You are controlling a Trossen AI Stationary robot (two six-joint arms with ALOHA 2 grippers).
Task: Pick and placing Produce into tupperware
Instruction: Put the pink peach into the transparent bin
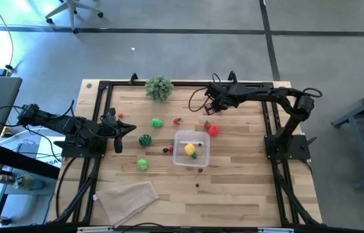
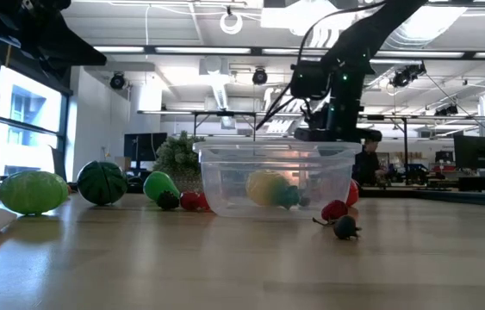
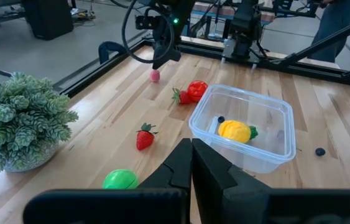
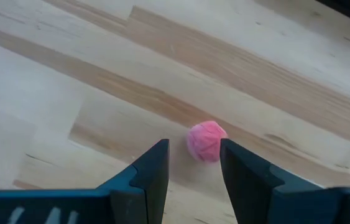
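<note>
The clear tupperware [image 1: 191, 149] stands on the table's middle with a yellow piece [image 3: 234, 130] and a tiny dark berry inside. Red and green produce lies around it: a green ball [image 1: 157, 122], a striped green ball [image 1: 145, 140], a red piece [image 1: 213, 130], and a strawberry [image 3: 145, 137]. My right gripper [image 4: 193, 155] is open and points down over a small pink ball [image 4: 206, 141] on the wood. The ball shows just past the gap between the fingertips. In the left wrist view this gripper [image 3: 164, 57] hovers above the ball [image 3: 155, 76]. My left gripper [image 3: 191, 155] waits shut at the left side.
A bushy grey-green plant [image 1: 159, 87] stands by the far edge and a beige folded cloth [image 1: 128, 197] lies near the front left. A dark berry [image 2: 345, 226] lies in front of the tupperware. Black frame rails border the table. A person [image 2: 369, 159] is far behind.
</note>
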